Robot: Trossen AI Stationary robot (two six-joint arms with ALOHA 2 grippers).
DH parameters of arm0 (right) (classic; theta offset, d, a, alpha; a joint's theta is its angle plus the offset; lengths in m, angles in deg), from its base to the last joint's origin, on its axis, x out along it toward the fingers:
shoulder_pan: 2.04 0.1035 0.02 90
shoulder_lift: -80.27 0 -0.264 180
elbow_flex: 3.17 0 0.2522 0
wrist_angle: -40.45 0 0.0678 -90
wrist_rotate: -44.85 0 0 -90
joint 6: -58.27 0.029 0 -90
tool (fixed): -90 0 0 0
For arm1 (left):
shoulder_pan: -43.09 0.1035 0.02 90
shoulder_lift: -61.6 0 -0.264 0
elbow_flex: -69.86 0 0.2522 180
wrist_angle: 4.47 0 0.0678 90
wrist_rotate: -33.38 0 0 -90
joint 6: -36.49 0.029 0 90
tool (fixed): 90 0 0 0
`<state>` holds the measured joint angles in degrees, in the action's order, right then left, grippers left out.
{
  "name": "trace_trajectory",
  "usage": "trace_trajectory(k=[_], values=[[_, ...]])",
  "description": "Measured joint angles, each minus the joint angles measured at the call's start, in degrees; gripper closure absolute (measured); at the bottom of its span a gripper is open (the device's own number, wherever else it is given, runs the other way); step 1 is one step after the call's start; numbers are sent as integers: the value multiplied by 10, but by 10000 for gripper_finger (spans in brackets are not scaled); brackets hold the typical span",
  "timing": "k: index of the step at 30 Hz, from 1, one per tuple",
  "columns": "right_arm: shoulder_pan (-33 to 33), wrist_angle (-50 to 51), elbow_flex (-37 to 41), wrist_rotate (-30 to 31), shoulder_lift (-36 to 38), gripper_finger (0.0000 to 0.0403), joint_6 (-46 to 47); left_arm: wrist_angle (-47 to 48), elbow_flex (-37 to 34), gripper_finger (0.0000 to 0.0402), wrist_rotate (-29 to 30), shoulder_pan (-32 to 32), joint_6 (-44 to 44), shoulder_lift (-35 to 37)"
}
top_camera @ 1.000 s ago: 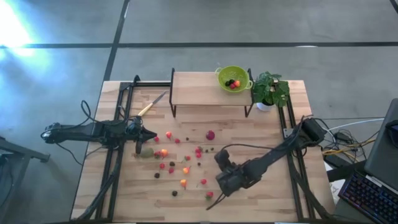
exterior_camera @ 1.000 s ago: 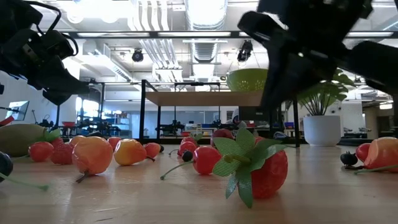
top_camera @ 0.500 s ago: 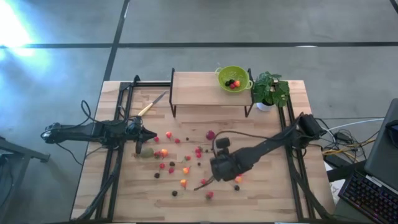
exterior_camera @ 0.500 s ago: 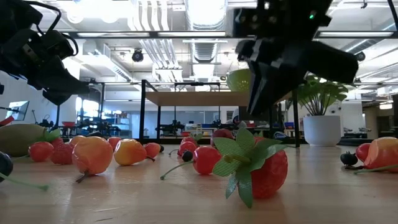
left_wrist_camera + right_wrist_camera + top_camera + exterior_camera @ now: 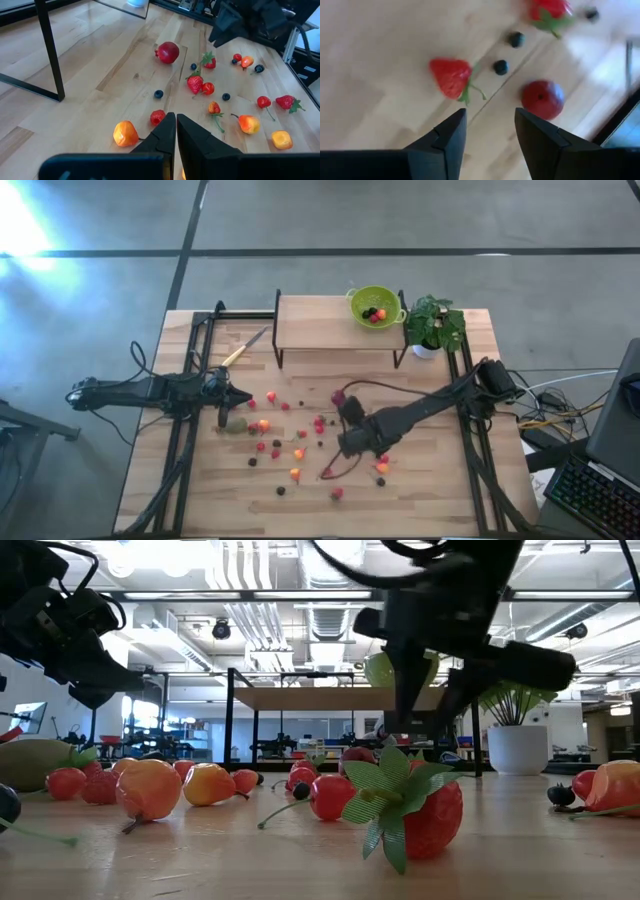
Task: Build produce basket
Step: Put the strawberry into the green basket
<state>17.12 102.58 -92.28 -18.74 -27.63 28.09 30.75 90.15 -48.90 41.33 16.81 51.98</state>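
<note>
Roughly two dozen small pieces of produce (image 5: 296, 453) lie scattered over the middle and near half of the table (image 5: 200, 490): red, orange and dark berries, too many and too small for an exact count. One strawberry (image 5: 425, 815) sits closest to the near edge. One brownish-green kiwi (image 5: 236, 424) lies toward the left edge, and one dark red round fruit (image 5: 168, 52) lies nearer the far side.

Right gripper (image 5: 489, 131) hangs low over mid-table, arm reaching in from the right edge, fingers apart with nothing between them. Left gripper (image 5: 176, 131) hovers near the left edge just by the kiwi, fingers pressed together, holding nothing.

One raised shelf (image 5: 310, 322) stands at the far edge; one produce basket (image 5: 376, 306) sits on its right end holding a few pieces. One potted plant (image 5: 434, 325) stands beside it, one knife (image 5: 243, 349) to the left.
</note>
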Motion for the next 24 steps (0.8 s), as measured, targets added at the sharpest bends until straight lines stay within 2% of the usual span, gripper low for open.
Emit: trace_trajectory(k=[4, 7, 17, 24], values=[[-1, 6, 0, 7, 0, 246, -146, 0, 0, 381, 0, 0, 0, 0], [-1, 3, 0, 10, 0, 257, -220, 0, 0, 381, 0, 0, 0, 0], [-1, -27, 16, 23, -1, 284, -347, 0, 0, 381, 0, 0, 0, 0], [-1, -90, 51, 39, -1, 258, -419, 0, 0, 381, 0, 0, 0, 0]])
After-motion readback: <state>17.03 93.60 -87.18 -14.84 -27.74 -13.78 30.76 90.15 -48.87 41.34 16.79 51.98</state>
